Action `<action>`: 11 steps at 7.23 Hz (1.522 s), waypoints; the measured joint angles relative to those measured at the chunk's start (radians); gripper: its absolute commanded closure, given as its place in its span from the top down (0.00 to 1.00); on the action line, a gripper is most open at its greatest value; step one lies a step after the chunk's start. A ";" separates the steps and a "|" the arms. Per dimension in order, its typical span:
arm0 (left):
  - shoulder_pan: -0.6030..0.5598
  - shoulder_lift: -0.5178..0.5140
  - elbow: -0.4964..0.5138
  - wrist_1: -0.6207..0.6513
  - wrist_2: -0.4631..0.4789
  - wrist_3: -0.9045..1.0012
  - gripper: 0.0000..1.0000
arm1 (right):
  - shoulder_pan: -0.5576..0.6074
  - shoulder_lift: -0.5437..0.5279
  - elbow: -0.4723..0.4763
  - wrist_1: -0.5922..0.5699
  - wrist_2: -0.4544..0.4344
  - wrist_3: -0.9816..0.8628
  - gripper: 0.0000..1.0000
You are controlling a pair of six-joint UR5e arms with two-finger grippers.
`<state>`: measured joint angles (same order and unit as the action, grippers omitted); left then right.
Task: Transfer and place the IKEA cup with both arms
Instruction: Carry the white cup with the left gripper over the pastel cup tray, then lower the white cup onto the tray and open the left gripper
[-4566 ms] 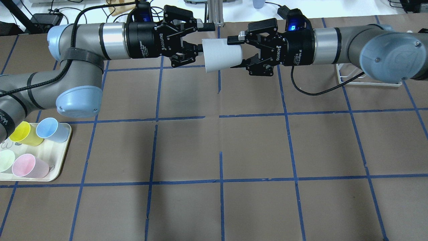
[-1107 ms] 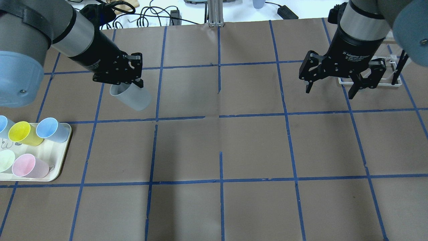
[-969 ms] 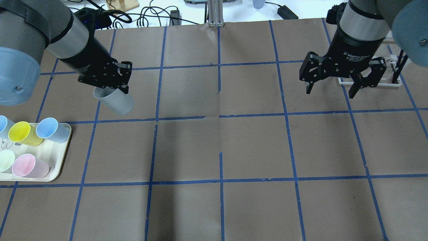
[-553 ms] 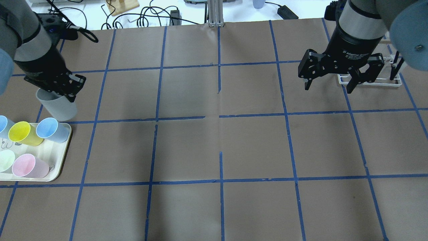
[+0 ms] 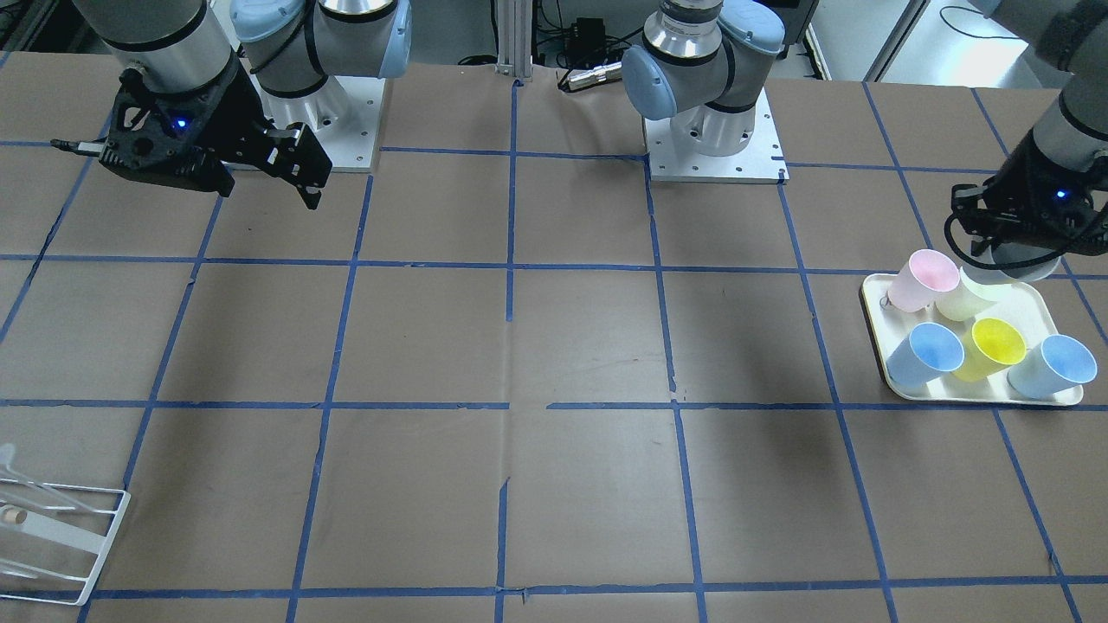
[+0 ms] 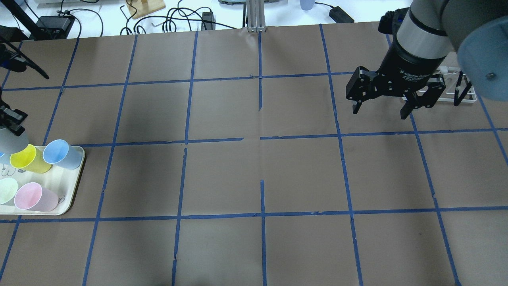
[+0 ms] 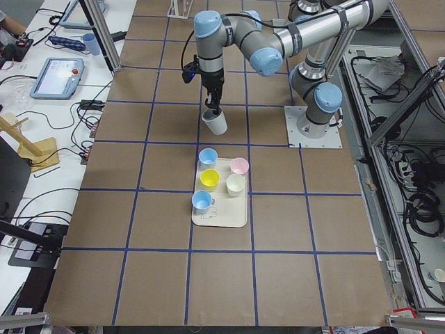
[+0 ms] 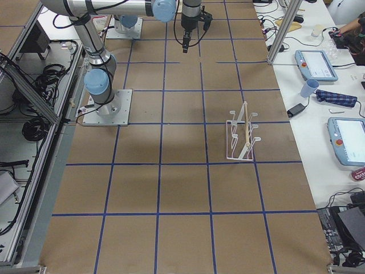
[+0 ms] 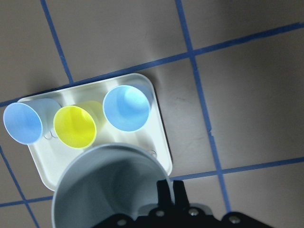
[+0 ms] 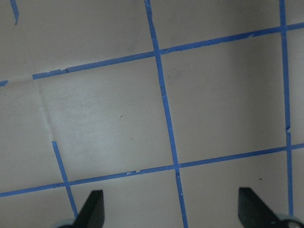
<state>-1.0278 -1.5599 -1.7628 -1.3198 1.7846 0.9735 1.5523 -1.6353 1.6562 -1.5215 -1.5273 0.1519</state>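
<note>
The pale grey-white IKEA cup [image 6: 12,142] hangs upright from my left gripper [image 6: 11,126], which is shut on its rim at the table's far left. In the front-facing view the cup [image 5: 1026,265] sits just over the tray's [image 5: 874,337] robot-side edge, above the pale green cup [image 5: 965,303]. The left wrist view shows the cup [image 9: 104,190] open side up, one finger [image 9: 166,192] on its rim, over the tray [image 9: 159,137]. My right gripper [image 6: 379,113] is open and empty above the table, its fingers [image 10: 92,209] wide apart.
The cream tray [image 6: 75,186] holds a light blue cup [image 6: 59,153], a yellow cup [image 6: 25,159], a pink cup [image 6: 33,197] and a pale green cup [image 6: 6,190]; another light blue cup [image 5: 1052,368] stands at its end. A white wire rack [image 8: 242,134] stands beside my right arm.
After the hand-over the right gripper let go of the cup. My left arm carried the cup leftwards to above the tray's edge. The right gripper moved away to the right, still open.
</note>
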 measured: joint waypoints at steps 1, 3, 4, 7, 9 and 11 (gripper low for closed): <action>0.076 -0.004 -0.032 0.081 -0.021 0.194 0.00 | 0.000 -0.005 0.005 -0.006 0.003 0.003 1.00; 0.238 -0.021 -0.066 0.140 -0.133 0.547 0.00 | 0.000 -0.015 0.006 -0.011 -0.008 0.010 1.00; 0.312 -0.037 -0.070 0.146 -0.187 0.694 0.00 | 0.000 -0.017 0.007 -0.010 -0.025 0.011 1.00; 0.490 -0.112 -0.059 0.150 -0.353 1.046 0.00 | 0.000 -0.018 0.004 -0.008 -0.054 0.009 1.00; 0.542 -0.186 -0.046 0.158 -0.416 1.189 0.00 | 0.000 -0.018 0.003 -0.008 -0.056 0.002 1.00; 0.582 -0.258 -0.046 0.211 -0.427 1.225 0.00 | 0.000 -0.018 0.001 -0.008 -0.056 -0.001 1.00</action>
<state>-0.4462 -1.8182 -1.8085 -1.1090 1.3572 2.1982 1.5524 -1.6536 1.6576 -1.5294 -1.5832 0.1508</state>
